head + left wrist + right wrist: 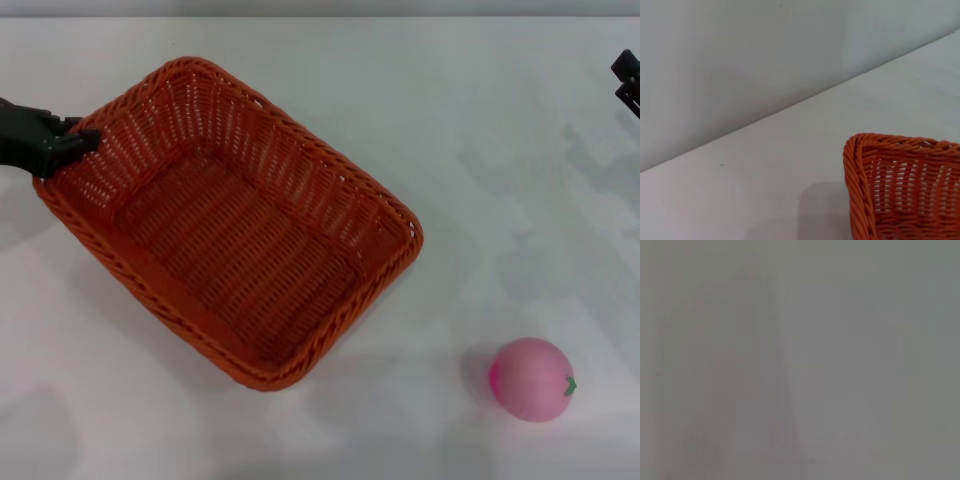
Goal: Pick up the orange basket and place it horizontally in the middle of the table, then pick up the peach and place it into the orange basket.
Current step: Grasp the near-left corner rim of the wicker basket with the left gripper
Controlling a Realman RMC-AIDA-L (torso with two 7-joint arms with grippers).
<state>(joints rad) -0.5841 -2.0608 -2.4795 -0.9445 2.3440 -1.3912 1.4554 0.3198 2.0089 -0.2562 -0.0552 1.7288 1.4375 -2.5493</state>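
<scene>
The orange basket [240,220] lies diagonally on the white table [500,150], left of centre, with nothing inside. My left gripper [82,138] reaches in from the left edge and is shut on the basket's braided rim at its far-left corner. One corner of the orange basket [910,195] shows in the left wrist view, over the white table [765,165]. The pink peach [531,378] rests on the table near the front right, well apart from the basket. My right gripper [628,80] sits at the far right edge, only partly in view.
A grey wall [740,60] rises behind the table's far edge. Bare tabletop lies between the basket and the peach. The right wrist view shows only a blank grey surface.
</scene>
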